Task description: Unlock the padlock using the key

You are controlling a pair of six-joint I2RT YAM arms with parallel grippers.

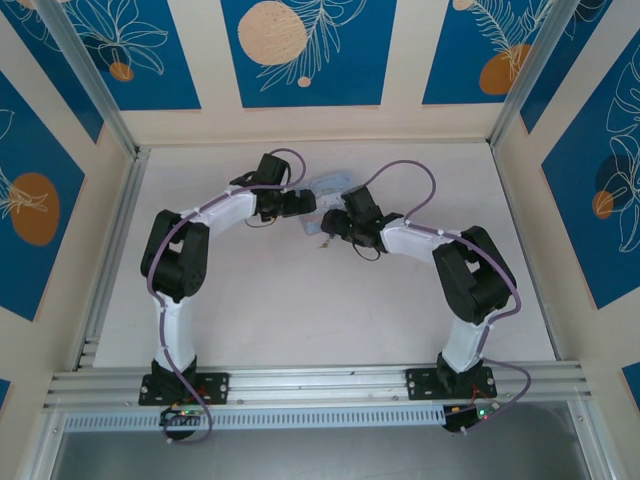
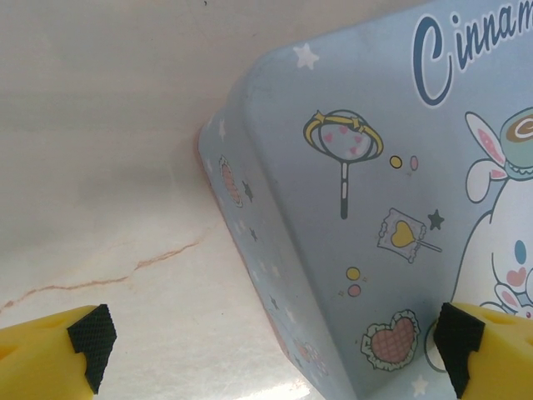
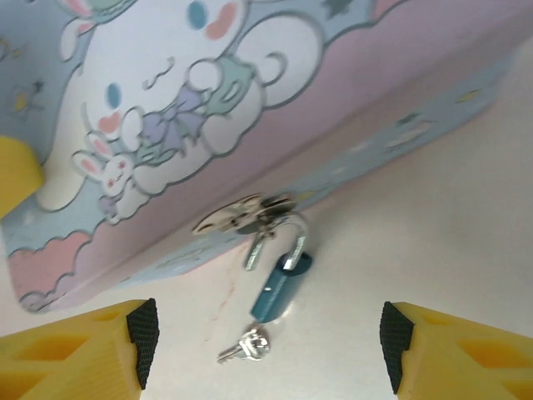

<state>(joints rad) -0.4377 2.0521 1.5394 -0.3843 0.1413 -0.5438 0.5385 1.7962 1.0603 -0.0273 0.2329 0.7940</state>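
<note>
On table (image 3: pixel 441 200), against tin box (image 3: pixel 250 108) wall, hooked to its hasp (image 3: pixel 241 218): padlock (image 3: pixel 279 287). Just beside padlock's free end, on table: key (image 3: pixel 247 344).

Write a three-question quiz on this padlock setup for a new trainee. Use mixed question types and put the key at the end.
1. True or false: the padlock hangs by its shackle from the clasp on the tin.
2. Where is the key? A) on the tin's lid; B) on the table by the padlock's lower end; C) inside the tin.
3. Fill in: the right gripper has its jaws ___, holding nothing.

Key: 1 true; 2 B; 3 open.
</note>
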